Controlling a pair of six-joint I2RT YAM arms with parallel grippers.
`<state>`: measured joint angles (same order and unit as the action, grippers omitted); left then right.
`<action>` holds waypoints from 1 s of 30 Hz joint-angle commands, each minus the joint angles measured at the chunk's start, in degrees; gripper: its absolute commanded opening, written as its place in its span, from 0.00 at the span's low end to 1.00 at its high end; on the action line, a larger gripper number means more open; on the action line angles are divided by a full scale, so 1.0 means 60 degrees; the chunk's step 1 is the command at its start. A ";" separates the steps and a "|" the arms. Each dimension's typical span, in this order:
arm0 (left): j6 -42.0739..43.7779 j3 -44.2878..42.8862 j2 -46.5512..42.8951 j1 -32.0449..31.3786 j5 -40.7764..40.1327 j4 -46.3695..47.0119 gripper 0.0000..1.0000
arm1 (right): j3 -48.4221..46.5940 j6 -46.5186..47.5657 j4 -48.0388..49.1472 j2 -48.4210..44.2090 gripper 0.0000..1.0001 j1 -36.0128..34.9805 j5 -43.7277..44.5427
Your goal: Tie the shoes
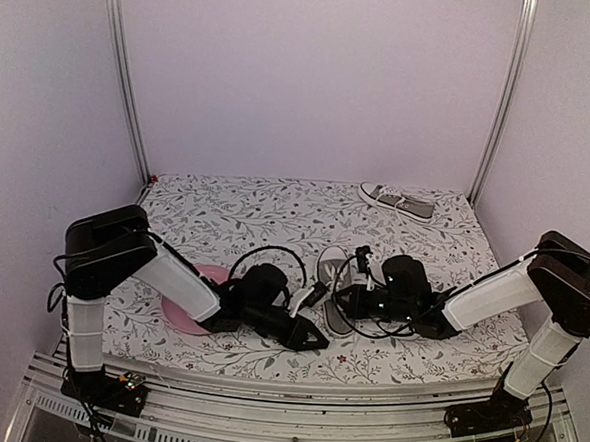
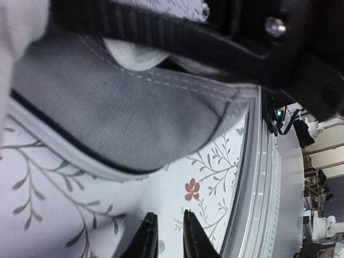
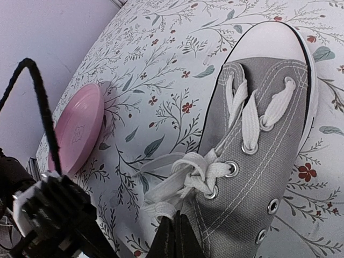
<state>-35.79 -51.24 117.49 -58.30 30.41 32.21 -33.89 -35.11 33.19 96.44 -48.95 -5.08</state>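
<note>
1. Two robot arms meet over a near shoe (image 1: 332, 275) in the middle of a counter (image 1: 226, 209) covered in a flowered cloth; it is a small grey sneaker with a white toe cap, lying flat with the toe pointing away from the arms.
2. Its white laces (image 3: 188, 174) are threaded through the eyelets and gathered at the top into a loose crossing with one slack loop; this looks like an early knot, not a finished bow.
3. The right tool (image 3: 174, 234) is clenched, tips pressed together just beside the loose lace ends; whether a strand is pinched between them cannot be told.
4. The left tool (image 2: 167, 221) sits low beside the shoe's grey side, its two tips close with a slim gap; nothing shows in the gap, and whether it grips anything cannot be told.
5. A far shoe (image 1: 398, 201) lies well apart at the back right corner; its laces are too small to judge; by the look of things, both bows remain to be made.
6. A round pink plate (image 3: 79, 131) lies to the left, partly under the left arm; nothing shows on the part in view.
</note>
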 commanded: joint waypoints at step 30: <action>-0.0566 -0.1876 0.0218 0.1757 -0.0916 -0.0442 0.23 | -0.0333 0.0211 -0.0786 -0.0176 0.02 0.0520 -0.0424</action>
<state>-38.63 -61.69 117.78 -48.10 23.03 27.79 -34.33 -33.80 28.27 94.21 -46.30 -6.66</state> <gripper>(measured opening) 0.230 0.024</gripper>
